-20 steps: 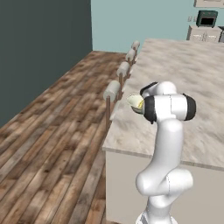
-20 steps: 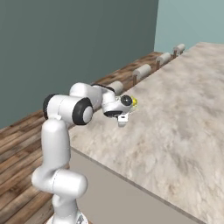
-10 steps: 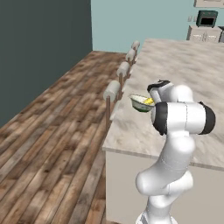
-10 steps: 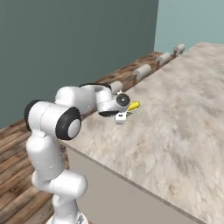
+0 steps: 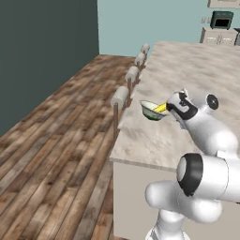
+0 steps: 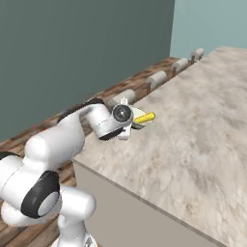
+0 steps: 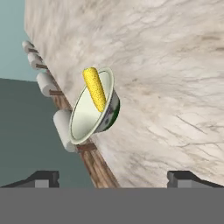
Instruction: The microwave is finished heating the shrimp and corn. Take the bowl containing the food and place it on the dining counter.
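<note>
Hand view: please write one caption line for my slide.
Open gripper above bowl holding corn, on dining counter edge.

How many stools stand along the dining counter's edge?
4, in a row along the dining counter: nearest, second, third, farthest. More may be hidden.

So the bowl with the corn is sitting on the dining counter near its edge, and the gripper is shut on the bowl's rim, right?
Not quite. The bowl with the corn does sit on the dining counter near its edge, but the gripper is open: in the hand view its fingertips stand wide apart, clear of the rim.
</note>
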Available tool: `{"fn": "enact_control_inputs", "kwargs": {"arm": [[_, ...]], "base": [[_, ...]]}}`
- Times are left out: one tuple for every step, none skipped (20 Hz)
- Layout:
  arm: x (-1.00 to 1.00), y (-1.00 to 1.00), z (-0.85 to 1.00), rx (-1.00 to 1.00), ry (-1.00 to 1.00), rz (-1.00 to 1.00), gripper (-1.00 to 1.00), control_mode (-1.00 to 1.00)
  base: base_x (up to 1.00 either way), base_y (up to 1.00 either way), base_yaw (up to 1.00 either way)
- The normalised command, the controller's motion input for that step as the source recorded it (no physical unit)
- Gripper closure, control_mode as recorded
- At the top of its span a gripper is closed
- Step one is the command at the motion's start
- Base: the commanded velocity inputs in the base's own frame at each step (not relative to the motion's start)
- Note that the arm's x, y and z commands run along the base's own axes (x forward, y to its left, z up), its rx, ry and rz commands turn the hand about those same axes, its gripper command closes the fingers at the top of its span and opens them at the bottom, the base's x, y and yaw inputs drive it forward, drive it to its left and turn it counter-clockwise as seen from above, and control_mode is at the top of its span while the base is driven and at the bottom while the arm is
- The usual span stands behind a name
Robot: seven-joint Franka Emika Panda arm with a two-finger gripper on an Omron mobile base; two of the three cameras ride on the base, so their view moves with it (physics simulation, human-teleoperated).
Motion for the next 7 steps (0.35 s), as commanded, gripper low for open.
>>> {"fn": "enact_control_inputs", "kwargs": {"arm": [[-1.0, 0.0, 1.0, 0.0, 0.0, 0.0, -1.0, -1.0], [-1.0, 0.04, 1.0, 0.0, 0.0, 0.0, -1.0, -1.0], [-1.0, 0.05, 1.0, 0.0, 0.0, 0.0, -1.0, -1.0], [-1.0, 0.03, 1.0, -0.01, 0.0, 0.0, -1.0, -1.0], [-1.0, 0.11, 1.0, -0.04, 0.0, 0.0, -1.0, -1.0], [-1.0, 0.17, 1.0, -0.06, 0.0, 0.03, -1.0, -1.0], [-1.0, 0.21, 1.0, -0.09, 0.0, 0.06, -1.0, -1.0]], "base": [[0.0, 0.0, 0.0], [0.0, 0.0, 0.0], [0.0, 0.0, 0.0], [0.0, 0.0, 0.0], [0.0, 0.0, 0.0], [0.0, 0.0, 0.0], [0.0, 0.0, 0.0]]}}
